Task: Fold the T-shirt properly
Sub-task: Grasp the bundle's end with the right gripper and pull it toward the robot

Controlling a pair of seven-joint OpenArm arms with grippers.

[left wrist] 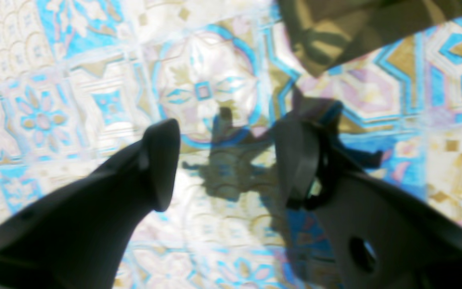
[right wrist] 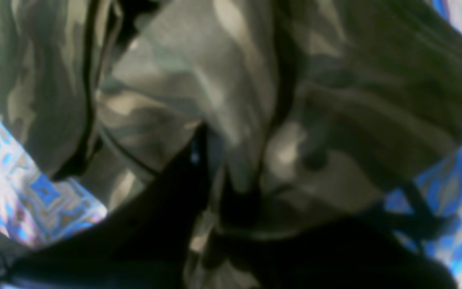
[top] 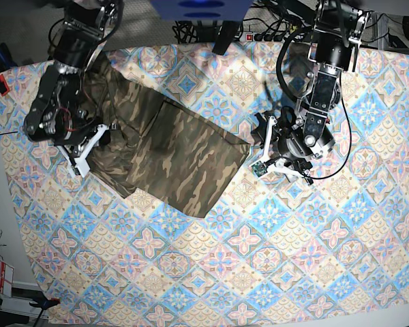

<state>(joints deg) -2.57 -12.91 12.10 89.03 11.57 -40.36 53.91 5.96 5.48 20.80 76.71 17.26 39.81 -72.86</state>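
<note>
left wrist view: the left gripper [left wrist: 225, 160] hangs over bare tablecloth [left wrist: 94, 80], jaws standing well apart with nothing between them. only a corner of the t-shirt [left wrist: 335, 36] pokes in at the top edge, clear of the fingers.

right wrist view: camouflage fabric fills nearly everything. the t-shirt [right wrist: 235, 100] is bunched and creased right up against the camera, and a gather of cloth runs down between the dark fingers [right wrist: 155, 208] of the right gripper [right wrist: 231, 200]. it's blurry, but the jaws read as nearly together and clamped on that fold.

base view: the t-shirt [top: 170, 153] lies on the counter [top: 259, 272] toward the picture's left side, part folded, one flat panel angled out toward the middle and a rumpled mass by the right gripper [top: 95, 139], which has hold of the shirt's edge there. the left gripper [top: 276, 153] sits just beside the shirt's far corner, not touching it.

my read: a fold is in hand, with the right arm carrying its edge across while the left waits empty. next up, that held edge wants laying flat and square over the panel, and the left gripper will likely need to come onto the near corner to pin or lift it so the cloth doesn't drag.
</note>
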